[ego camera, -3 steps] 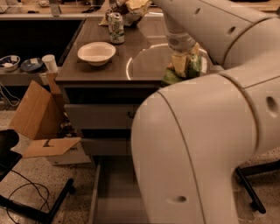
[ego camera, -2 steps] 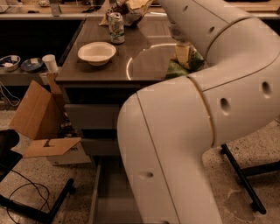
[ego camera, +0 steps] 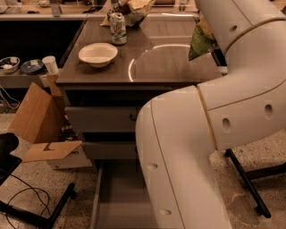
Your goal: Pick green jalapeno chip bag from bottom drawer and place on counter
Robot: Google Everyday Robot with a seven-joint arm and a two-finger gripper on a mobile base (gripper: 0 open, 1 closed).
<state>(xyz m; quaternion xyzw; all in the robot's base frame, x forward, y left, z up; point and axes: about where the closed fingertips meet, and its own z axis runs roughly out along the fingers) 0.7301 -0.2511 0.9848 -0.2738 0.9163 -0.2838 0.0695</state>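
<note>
The green jalapeno chip bag point(ego camera: 199, 42) shows at the right edge of the counter point(ego camera: 170, 60), tilted, with its right part hidden behind my big white arm point(ego camera: 223, 125). My gripper is hidden behind that arm, somewhere by the bag, so I do not see it. The bottom drawer point(ego camera: 120, 201) is pulled out at the bottom of the view; the floor that shows is bare, and its right side is hidden by the arm.
On the counter stand a white bowl point(ego camera: 98, 54), a green-and-white soda can point(ego camera: 118, 28) and a tan wrinkled bag point(ego camera: 136, 8). Two shut drawer fronts point(ego camera: 98, 118) sit above the open drawer. An open cardboard box point(ego camera: 38, 118) and black chair legs point(ego camera: 27, 210) are at the left.
The chip bag has moved up and to the right over the counter. My arm has swung right, covering the gripper that showed above the bag earlier and uncovering more of the drawers.
</note>
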